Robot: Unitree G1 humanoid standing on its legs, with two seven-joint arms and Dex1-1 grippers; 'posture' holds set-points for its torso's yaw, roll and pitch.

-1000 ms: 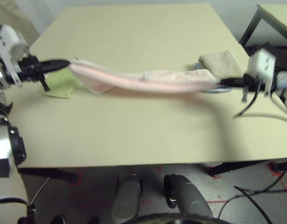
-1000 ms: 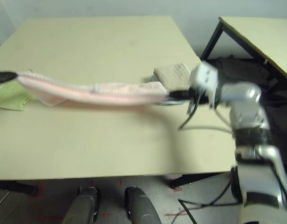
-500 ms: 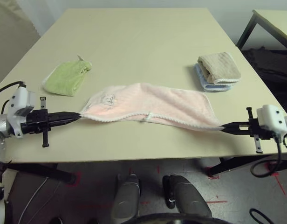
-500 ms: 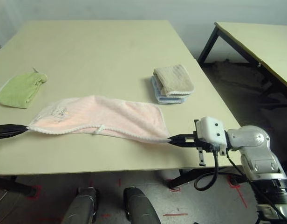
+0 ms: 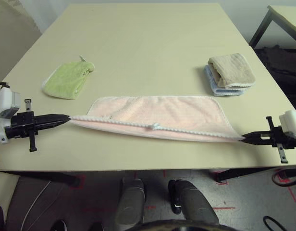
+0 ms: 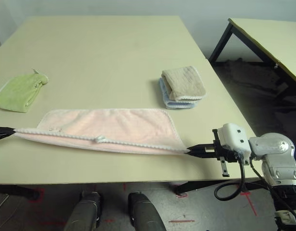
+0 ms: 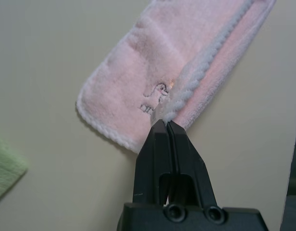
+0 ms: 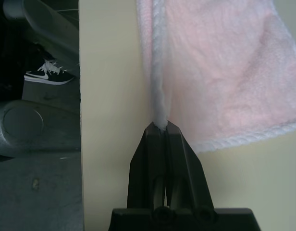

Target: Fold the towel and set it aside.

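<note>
The pale pink towel (image 5: pixel 157 113) with white scalloped edging lies folded lengthwise near the table's front edge, its near edge pulled taut between both grippers. My left gripper (image 5: pixel 66 117) is shut on the towel's left corners, low over the table's front left. My right gripper (image 5: pixel 243 138) is shut on the right corners, low over the table's front right. The left wrist view has the fingertips (image 7: pixel 163 126) pinching the white edging beside the dark embroidery (image 7: pixel 154 96). From the right wrist, the edging (image 8: pixel 159 86) runs straight into the closed tips.
A light green cloth (image 5: pixel 68 79) lies at the left, behind the towel. A beige folded towel (image 5: pixel 232 70) sits on a light blue one at the right. A second table (image 6: pixel 268 36) stands farther right. The table's front edge (image 5: pixel 148 163) runs just below the pink towel.
The towel came down from hanging stretched in the air to lying on the table. Both grippers then drew toward the front edge, laying the near edge over into a flatter lengthwise fold.
</note>
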